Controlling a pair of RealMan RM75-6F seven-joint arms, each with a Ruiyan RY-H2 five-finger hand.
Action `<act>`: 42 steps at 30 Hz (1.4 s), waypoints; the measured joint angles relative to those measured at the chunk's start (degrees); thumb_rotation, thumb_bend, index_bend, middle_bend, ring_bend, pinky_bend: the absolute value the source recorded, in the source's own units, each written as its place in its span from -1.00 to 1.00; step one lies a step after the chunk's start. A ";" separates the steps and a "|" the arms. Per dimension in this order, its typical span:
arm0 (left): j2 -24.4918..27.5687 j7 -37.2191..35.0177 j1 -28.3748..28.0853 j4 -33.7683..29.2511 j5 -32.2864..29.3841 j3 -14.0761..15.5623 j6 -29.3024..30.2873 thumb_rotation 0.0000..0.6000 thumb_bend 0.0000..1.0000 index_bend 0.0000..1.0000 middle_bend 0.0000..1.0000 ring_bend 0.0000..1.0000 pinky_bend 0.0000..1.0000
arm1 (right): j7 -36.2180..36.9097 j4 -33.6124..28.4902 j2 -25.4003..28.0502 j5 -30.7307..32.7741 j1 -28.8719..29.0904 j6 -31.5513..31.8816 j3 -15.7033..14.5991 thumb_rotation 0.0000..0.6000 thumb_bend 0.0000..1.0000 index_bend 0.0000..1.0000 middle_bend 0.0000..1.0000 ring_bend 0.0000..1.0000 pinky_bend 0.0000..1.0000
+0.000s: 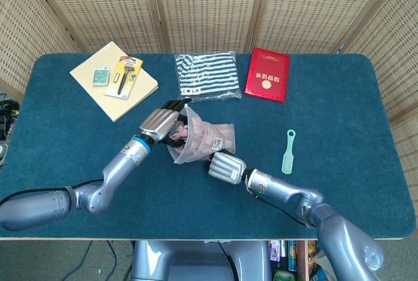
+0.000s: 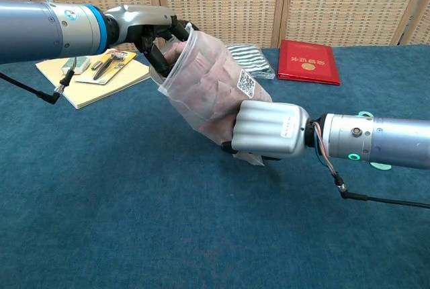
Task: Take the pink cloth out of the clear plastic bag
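Blue table (image 1: pixel 339 137): your right hand (image 2: pixel 269 130) grips the bag's (image 2: pixel 215 94) bottom, your left hand's (image 2: pixel 149 25) fingers reach into its mouth. You've still to pull the cloth (image 2: pixel 176 50) out.

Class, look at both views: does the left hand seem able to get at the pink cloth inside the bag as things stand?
Probably yes. The left hand is at the bag's open mouth, its fingers already on the pink cloth, while the right hand holds the bag's bottom end.

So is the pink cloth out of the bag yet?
No, still inside: the cloth shows pink through the bag, with the left robot hand at the bag's open mouth.
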 measured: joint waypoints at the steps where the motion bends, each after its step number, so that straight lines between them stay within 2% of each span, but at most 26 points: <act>1: -0.01 -0.04 0.00 0.04 0.02 0.00 -0.04 1.00 -0.20 0.36 -1.00 -1.00 -1.00 | 0.03 0.04 -0.02 0.03 0.01 0.02 -0.02 1.00 -0.06 -0.08 0.38 0.25 0.67; 4: -0.03 -0.17 0.03 0.08 0.06 -0.01 -0.06 1.00 -0.20 0.36 -1.00 -1.00 -1.00 | 0.17 0.07 -0.05 0.08 0.04 0.10 -0.07 1.00 -0.06 -0.05 0.39 0.25 0.67; 10: 0.00 -0.28 0.06 0.16 0.23 -0.08 0.05 1.00 -0.20 0.36 -1.00 -1.00 -1.00 | 0.59 0.07 -0.12 0.17 0.03 0.31 -0.24 1.00 0.14 0.25 0.45 0.28 0.67; 14: -0.02 -0.34 0.10 0.22 0.20 -0.08 0.09 1.00 -0.20 0.36 -1.00 -1.00 -1.00 | 1.22 0.17 -0.21 0.17 -0.10 0.82 -0.44 1.00 0.37 0.46 0.50 0.31 0.71; 19: -0.12 -0.34 0.06 0.44 0.07 -0.10 0.07 1.00 -0.20 0.36 -1.00 -1.00 -1.00 | 1.71 0.30 -0.18 0.20 -0.16 1.15 -0.56 1.00 0.76 0.52 0.53 0.33 0.73; 23: -0.05 -0.30 0.02 0.40 0.00 -0.18 0.12 1.00 -0.20 0.36 -1.00 -1.00 -1.00 | 1.87 0.23 0.11 0.38 -0.10 1.26 -0.48 1.00 0.90 0.57 0.55 0.35 0.74; 30: 0.18 -0.11 -0.03 0.13 -0.18 -0.23 0.23 1.00 -0.20 0.36 -1.00 -1.00 -1.00 | 2.07 -0.03 0.52 0.41 -0.07 2.19 -0.40 1.00 0.93 0.69 0.59 0.38 0.78; 42: 0.35 -0.32 0.14 0.35 -0.21 -0.37 0.50 1.00 -0.20 0.36 -1.00 -1.00 -1.00 | 2.05 0.52 0.94 0.33 -0.29 2.87 -0.68 1.00 0.93 0.71 0.60 0.40 0.79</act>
